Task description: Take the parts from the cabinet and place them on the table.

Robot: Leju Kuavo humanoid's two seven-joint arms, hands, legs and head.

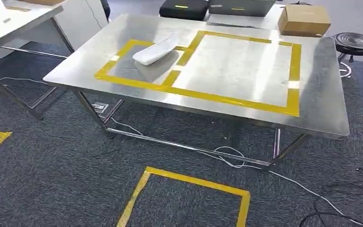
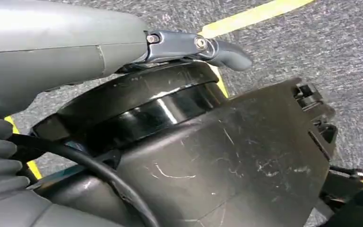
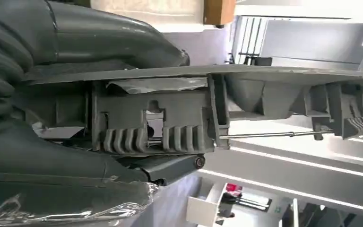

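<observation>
cardboard box [image 1: 305, 20], black stool [image 1: 356, 43], floor cables [image 1: 283, 177]

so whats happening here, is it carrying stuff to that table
Yes, it looks that way. The left hand holds a black part low over the carpet, and the right hand holds a grey part. Ahead stands the steel table, marked with yellow tape boxes. One white part already lies in the smaller box; the larger box is bare. Neither held part has been set down yet.
</observation>
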